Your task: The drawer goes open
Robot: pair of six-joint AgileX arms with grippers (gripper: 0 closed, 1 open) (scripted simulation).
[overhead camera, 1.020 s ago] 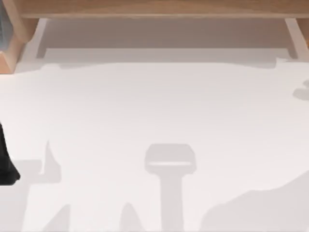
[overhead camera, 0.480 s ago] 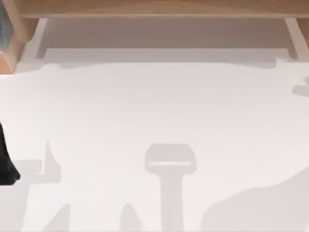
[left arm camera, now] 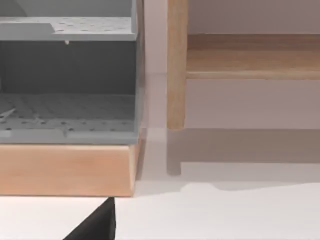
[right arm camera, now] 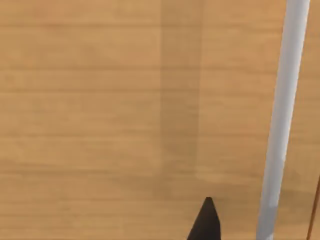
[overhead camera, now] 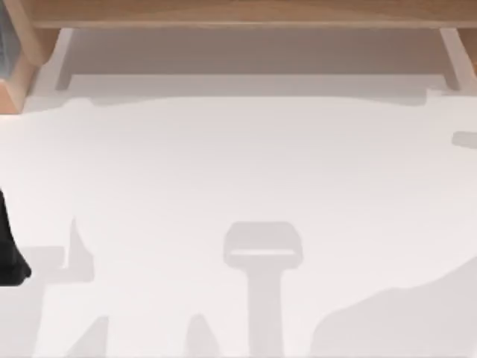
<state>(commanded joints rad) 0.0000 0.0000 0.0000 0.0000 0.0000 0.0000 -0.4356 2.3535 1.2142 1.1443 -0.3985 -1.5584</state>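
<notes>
In the right wrist view a light wooden drawer front (right arm camera: 100, 110) stands very close, with a pale grey bar handle (right arm camera: 282, 115) running along it. A black tip of my right gripper (right arm camera: 206, 224) points at the wood just beside the handle, apart from it. The wooden cabinet (overhead camera: 238, 13) runs along the table's far edge in the top view. My left arm (overhead camera: 9, 257) is parked at the table's left edge, and a black tip of the left gripper (left arm camera: 95, 226) shows in the left wrist view.
A grey perforated shelf unit (left arm camera: 67, 75) on a wooden base (left arm camera: 65, 170) stands at the far left, beside a wooden leg (left arm camera: 176, 65). The white table (overhead camera: 238, 171) carries only shadows, including a T-shaped one (overhead camera: 263, 253) near the front.
The shadows at the table's right edge have shifted slightly and merged into one bar. The left arm has not moved.
</notes>
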